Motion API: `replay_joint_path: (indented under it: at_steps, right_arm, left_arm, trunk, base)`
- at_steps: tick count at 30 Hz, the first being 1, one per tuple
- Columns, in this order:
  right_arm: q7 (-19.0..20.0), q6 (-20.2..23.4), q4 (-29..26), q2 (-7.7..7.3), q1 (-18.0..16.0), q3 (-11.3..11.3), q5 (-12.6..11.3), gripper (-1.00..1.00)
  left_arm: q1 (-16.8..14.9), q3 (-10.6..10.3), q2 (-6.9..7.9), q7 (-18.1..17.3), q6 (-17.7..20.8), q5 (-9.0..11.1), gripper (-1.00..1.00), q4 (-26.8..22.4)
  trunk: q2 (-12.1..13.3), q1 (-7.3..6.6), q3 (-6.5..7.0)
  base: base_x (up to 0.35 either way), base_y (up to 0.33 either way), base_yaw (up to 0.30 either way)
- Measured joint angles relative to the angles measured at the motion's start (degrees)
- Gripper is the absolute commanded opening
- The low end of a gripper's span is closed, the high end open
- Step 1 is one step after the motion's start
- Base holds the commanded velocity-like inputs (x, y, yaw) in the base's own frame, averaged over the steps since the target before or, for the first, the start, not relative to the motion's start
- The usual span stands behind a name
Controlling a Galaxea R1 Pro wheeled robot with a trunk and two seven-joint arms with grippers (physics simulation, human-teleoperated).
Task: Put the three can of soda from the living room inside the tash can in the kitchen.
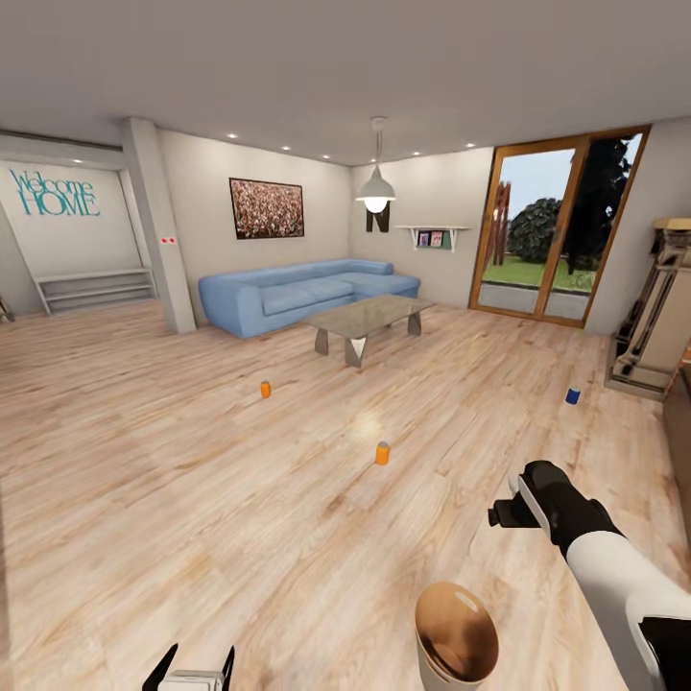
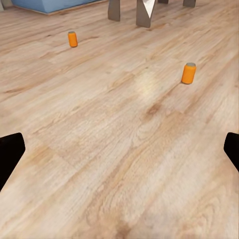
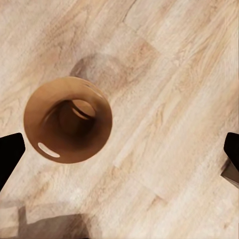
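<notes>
Three soda cans stand upright on the light wood floor: one orange can (image 1: 266, 389) (image 2: 73, 39) toward the sofa, a second orange can (image 1: 382, 453) (image 2: 188, 73) nearer me, and a blue can (image 1: 573, 395) far to the right. The trash can (image 1: 419, 624) (image 3: 99, 139), pale outside and brown inside, stands upright and empty on the floor just in front of me. My right gripper (image 1: 504, 509) (image 3: 119, 154) hovers open above and slightly right of it. Low at the front left, my left gripper (image 1: 189, 672) (image 2: 119, 159) is open, holds nothing and points toward the orange cans.
A long blue sofa (image 1: 307, 293) and a glass-topped low table (image 1: 369, 321) stand behind the cans. A square pillar (image 1: 158, 230) rises at the left. A glass patio door (image 1: 557, 230) is at the back right, with a tall stand (image 1: 662, 317) beside it.
</notes>
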Motion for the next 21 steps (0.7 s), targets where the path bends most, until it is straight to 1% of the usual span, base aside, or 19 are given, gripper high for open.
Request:
replay_joint_path:
  at_steps: [1,5,8,21]
  right_arm:
    - [0.05,-0.02,0.03,0.02,0.0,0.07,-0.03,1.0]
    - [0.11,-0.03,0.06,-0.03,0.0,1.55,-0.07,1.0]
    - [0.15,-0.03,0.02,-0.04,0.0,2.12,-0.1,1.0]
    - [0.48,-0.04,-0.16,0.13,0.08,2.82,-0.21,1.0]
  left_arm:
    - [0.0,-0.05,0.0,-0.01,0.02,0.0,1.0,-0.04]
    - [0.0,-0.08,0.0,-0.02,0.05,0.0,1.0,-0.02]
    - [0.0,-0.09,0.0,-0.02,0.08,-0.04,1.0,-0.02]
    - [0.0,-0.16,0.01,-0.02,0.14,-0.09,1.0,-0.07]
  trunk:
    - [-0.4,0.22,-0.18]
    - [-2.01,1.1,-0.9]
    - [-3.21,1.76,-1.44]
    - [-8.42,4.61,-3.77]
  base:
    - [0.0,0.0,0.0]
    - [0.0,0.0,0.0]
    - [0.0,0.0,0.0]
    - [0.0,0.0,0.0]
